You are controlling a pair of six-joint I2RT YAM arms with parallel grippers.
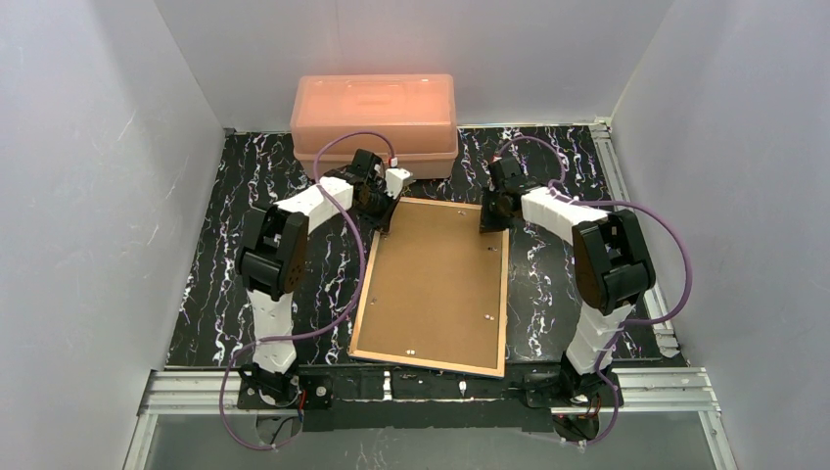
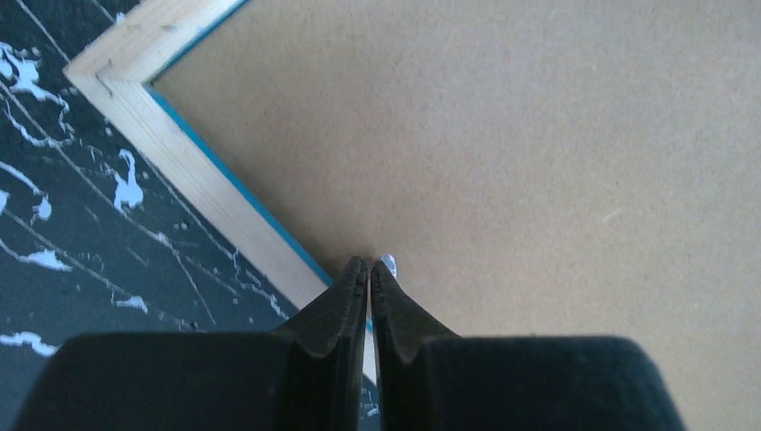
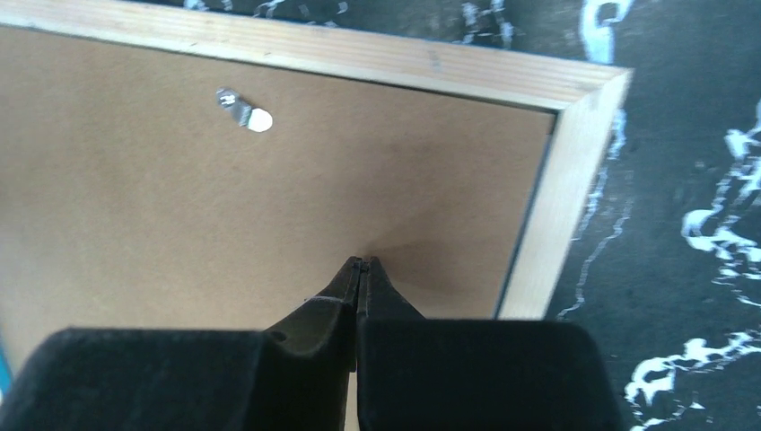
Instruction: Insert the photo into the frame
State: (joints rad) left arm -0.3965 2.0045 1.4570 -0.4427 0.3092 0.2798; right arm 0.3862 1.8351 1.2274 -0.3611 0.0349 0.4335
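The frame point(image 1: 431, 284) lies face down in the middle of the table, brown backing up, tan wooden edges around it. A thin blue line shows along its edge point(image 2: 235, 187). My left gripper point(image 1: 384, 225) is shut at the frame's far left corner, its tips point(image 2: 369, 267) down on the backing beside a small metal tab point(image 2: 389, 263). My right gripper point(image 1: 486, 227) is shut too. Its tips point(image 3: 363, 261) rest on the backing near the far right corner point(image 3: 556, 197), where a dark shadow rings them. Nothing sits between either pair of fingers. The photo is hidden.
A salmon-pink plastic box point(image 1: 374, 110) stands against the back wall, just behind my left gripper. Another metal tab point(image 3: 242, 109) lies on the backing near the far edge. White walls close in left, right and back. Aluminium rails point(image 1: 646, 377) run along the near edge.
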